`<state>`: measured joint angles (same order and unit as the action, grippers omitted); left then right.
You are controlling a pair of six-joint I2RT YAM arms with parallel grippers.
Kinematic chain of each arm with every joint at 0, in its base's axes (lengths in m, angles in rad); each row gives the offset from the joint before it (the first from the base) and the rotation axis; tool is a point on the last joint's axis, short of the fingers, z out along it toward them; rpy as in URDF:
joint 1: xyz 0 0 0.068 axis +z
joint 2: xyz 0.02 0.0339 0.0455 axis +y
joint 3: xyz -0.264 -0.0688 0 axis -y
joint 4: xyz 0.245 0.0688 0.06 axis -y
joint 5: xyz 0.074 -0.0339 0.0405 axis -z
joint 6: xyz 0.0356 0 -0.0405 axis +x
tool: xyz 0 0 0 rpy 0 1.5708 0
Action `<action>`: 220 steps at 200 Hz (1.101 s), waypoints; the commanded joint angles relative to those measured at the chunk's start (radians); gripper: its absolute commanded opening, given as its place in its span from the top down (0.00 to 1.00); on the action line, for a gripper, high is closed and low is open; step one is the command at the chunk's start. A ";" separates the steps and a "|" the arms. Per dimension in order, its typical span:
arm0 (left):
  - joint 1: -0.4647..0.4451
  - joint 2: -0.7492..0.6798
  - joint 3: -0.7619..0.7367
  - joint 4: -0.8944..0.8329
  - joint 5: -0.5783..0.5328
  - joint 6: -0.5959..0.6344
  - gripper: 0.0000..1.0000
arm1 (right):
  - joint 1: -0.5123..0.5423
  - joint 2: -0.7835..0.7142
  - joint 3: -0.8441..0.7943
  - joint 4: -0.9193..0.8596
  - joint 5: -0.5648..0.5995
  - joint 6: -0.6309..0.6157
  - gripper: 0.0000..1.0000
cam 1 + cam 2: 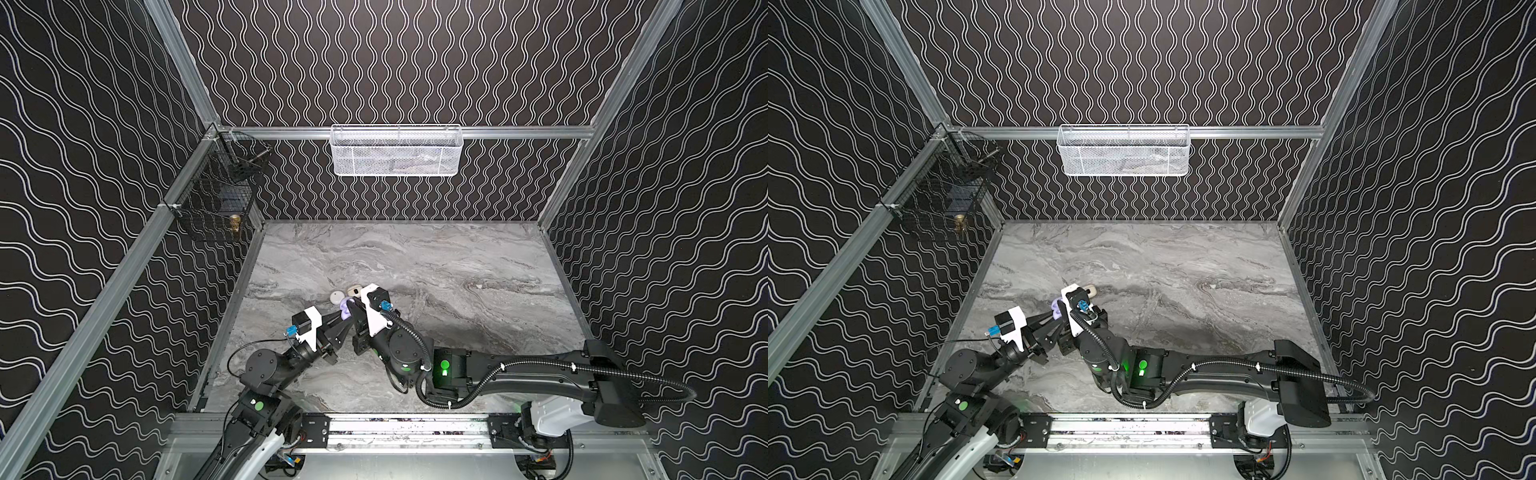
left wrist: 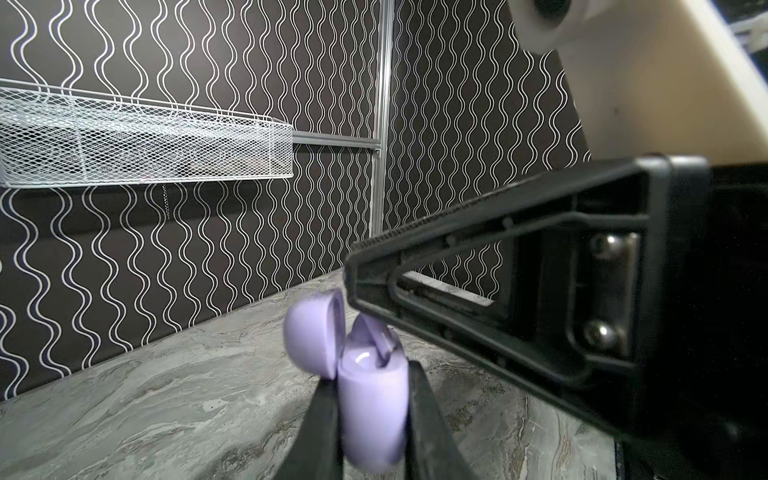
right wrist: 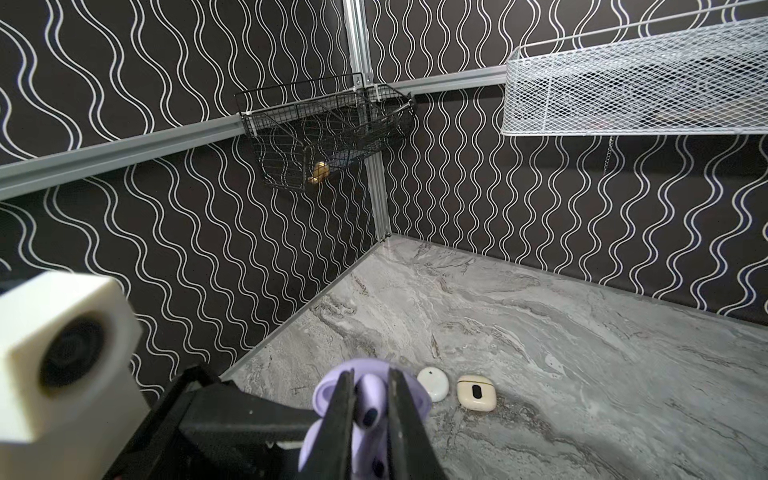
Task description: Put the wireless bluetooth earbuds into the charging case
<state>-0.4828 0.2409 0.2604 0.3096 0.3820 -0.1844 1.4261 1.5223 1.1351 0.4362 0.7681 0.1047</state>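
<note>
Closest to me, toward the front left of the counter [image 1: 457, 257], the two arms meet nose to nose. The left fingers [image 2: 322, 428] are clamped on the sides of a lavender charging case [image 2: 370, 411], held upright with its lid swung open to one side. Right over it, the right fingers [image 3: 341, 419] pinch a lavender earbud [image 3: 370, 399]. It hangs tilted, its lower end down at the open mouth of the case, and I cannot say whether it is seated in its well. Just beyond the held case, two more cases lie shut on the counter, side by side with a small gap: a white round case [image 3: 432, 384] and a cream case [image 3: 476, 392] with a dark oval mark on top. Well off to the right lies a pale speck [image 1: 479, 286], too small to make out. Farther back, in the left rear corner, a black wire basket [image 1: 195, 216] hangs from the rail, with a brass-coloured piece [image 1: 235, 223] at its lower front and something dark behind that. On the back wall hangs a white mesh basket [image 1: 453, 149]; grey shapes show through the mesh, but I cannot tell what they are.
</note>
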 commanded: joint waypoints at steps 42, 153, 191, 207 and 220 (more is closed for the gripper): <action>0.000 -0.009 0.005 0.056 0.006 -0.002 1.00 | 0.000 0.037 -0.014 0.032 0.016 0.003 1.00; 0.000 -0.071 -0.016 0.056 0.004 0.005 1.00 | 0.012 -0.015 -0.078 -0.007 0.017 0.092 1.00; 0.000 -0.057 -0.018 0.068 0.025 0.019 1.00 | 0.029 -0.013 -0.088 0.019 0.012 0.087 1.00; 0.000 -0.054 -0.021 0.080 0.034 0.017 1.00 | 0.034 -0.007 -0.087 0.029 0.020 0.085 1.00; 0.000 -0.057 -0.023 0.081 0.034 0.017 1.00 | 0.036 -0.002 -0.089 0.041 0.026 0.082 1.00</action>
<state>-0.4843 0.1867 0.2359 0.2508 0.4267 -0.1795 1.4559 1.5093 1.0531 0.5003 0.7837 0.1902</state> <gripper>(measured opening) 0.197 0.144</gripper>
